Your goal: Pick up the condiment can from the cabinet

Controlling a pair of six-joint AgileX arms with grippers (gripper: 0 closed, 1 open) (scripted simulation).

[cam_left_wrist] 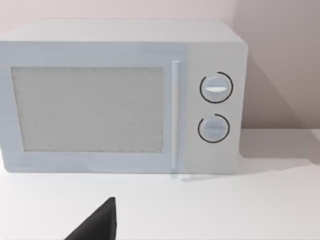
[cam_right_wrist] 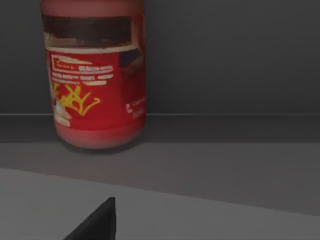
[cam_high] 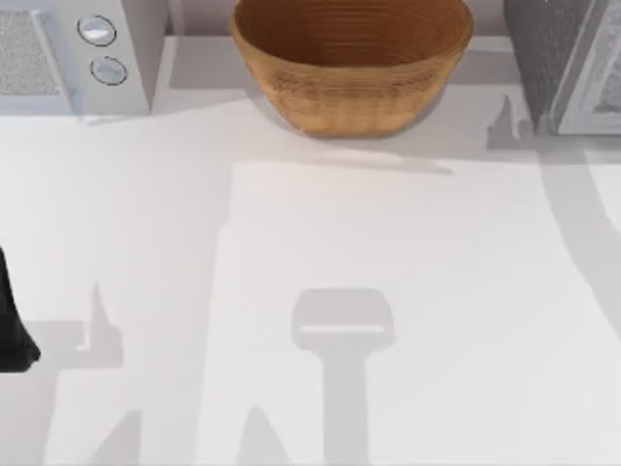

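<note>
Black, wedge-tipped left pincer [cam_left_wrist: 97, 222]

White microwave [cam_left_wrist: 120, 95] upright on white table [cam_left_wrist: 225, 210]; 2 dials [cam_left_wrist: 216, 88] beside door.

Across the white table [cam_high: 388, 291], the middle and near parts lie open. Along the far edge stand a white boxy microwave [cam_high: 78, 53], a woven wicker basket [cam_high: 351, 63] and a grey cabinet [cam_high: 568, 63].

Basket [cam_high: 351, 60] sits at the table's [cam_high: 388, 291] twelve o'clock, microwave [cam_high: 78, 53] at ten, cabinet [cam_high: 568, 63] at two; can [cam_right_wrist: 94, 75] stands upright inside the cabinet.
</note>
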